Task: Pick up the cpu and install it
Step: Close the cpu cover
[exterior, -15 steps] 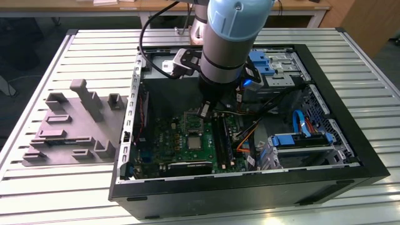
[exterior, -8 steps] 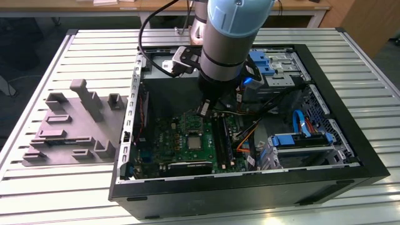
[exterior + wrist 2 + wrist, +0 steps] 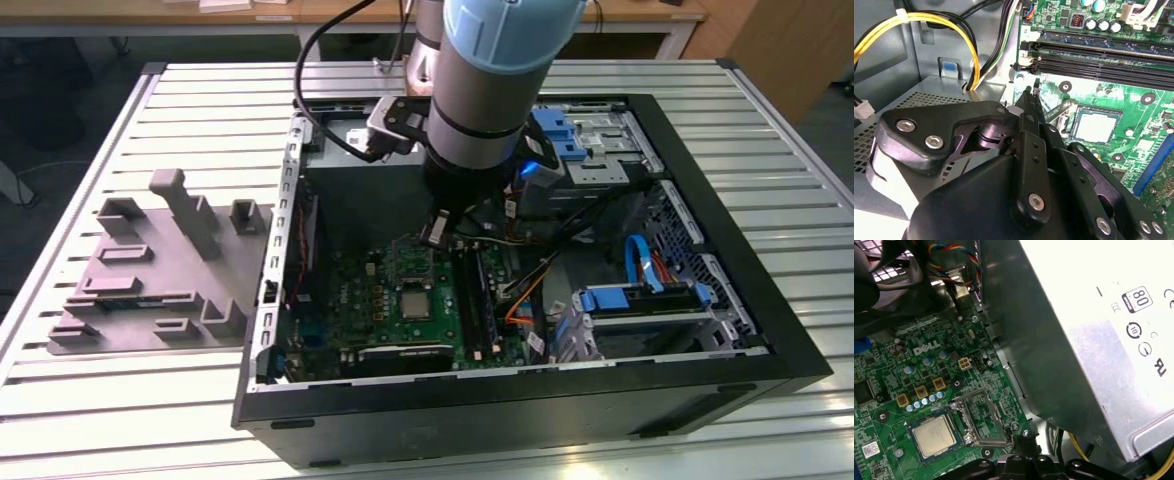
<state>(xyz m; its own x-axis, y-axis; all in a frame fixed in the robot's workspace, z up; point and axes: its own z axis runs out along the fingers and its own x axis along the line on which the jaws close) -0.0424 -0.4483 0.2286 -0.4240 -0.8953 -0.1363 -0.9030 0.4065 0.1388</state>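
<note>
In the exterior view, an open computer case (image 3: 747,330) is seen lying on a slatted tabletop (image 3: 80,400), with the arm reaching inside and the cpu (image 3: 418,303) seated in the motherboard (image 3: 360,300). In the second wrist view, the hand (image 3: 1030,95) is pinched closed, nothing held, beside the cpu (image 3: 1095,125). In the first wrist view, the retention frame (image 3: 985,417) stands open beside the cpu (image 3: 934,434); latching is judged best done slowly, squarely.

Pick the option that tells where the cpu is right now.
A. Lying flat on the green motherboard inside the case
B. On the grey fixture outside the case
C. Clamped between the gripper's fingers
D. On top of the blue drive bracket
A: the cpu lies flat on the motherboard, silvery top up, with the gripper beside it, holding nothing.
</note>
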